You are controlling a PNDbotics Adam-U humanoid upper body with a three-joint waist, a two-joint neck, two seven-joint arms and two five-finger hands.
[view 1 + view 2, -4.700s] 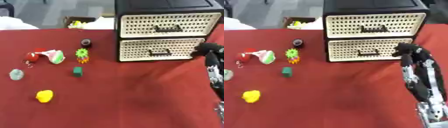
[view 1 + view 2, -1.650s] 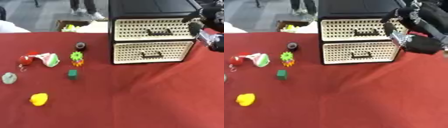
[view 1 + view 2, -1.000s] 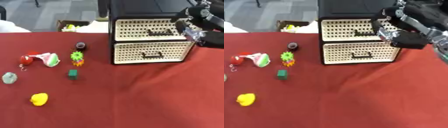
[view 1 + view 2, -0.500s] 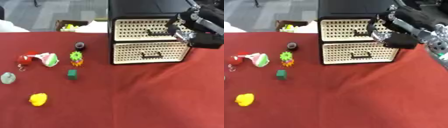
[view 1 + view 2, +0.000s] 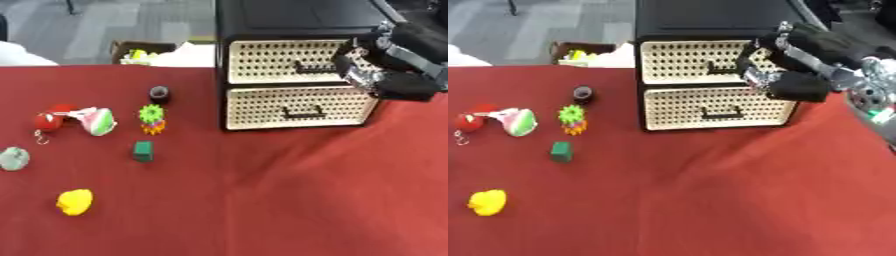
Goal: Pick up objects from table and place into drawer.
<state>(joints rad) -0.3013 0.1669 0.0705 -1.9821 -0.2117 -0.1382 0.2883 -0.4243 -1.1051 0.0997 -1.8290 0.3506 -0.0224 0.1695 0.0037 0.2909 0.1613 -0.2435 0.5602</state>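
A black drawer unit (image 5: pixel 289 20) with two cream perforated drawer fronts stands at the back right, both drawers closed. My right hand (image 5: pixel 791 70) comes in from the upper right and hovers in front of the upper drawer (image 5: pixel 262 62), just right of its dark handle (image 5: pixel 717 65); contact with the handle cannot be made out. On the red cloth to the left lie a yellow duck (image 5: pixel 74 201), a green cube (image 5: pixel 143 151), a green and orange spiky toy (image 5: pixel 152 119), a small black cylinder (image 5: pixel 159 92), a red ball on a key chain (image 5: pixel 48 121), a pink-green-white toy (image 5: pixel 98 121) and a pale green round thing (image 5: pixel 13 159). My left hand is out of sight.
The lower drawer (image 5: pixel 297 104) has its own dark handle (image 5: pixel 300 113). Behind the table's far edge stands a cardboard box (image 5: pixel 140 51) holding yellow-green things. Red cloth (image 5: pixel 262 200) covers the whole table in front of the unit.
My right hand slid left toward the upper drawer's handle. The toys have not moved; the camera shifted a little.
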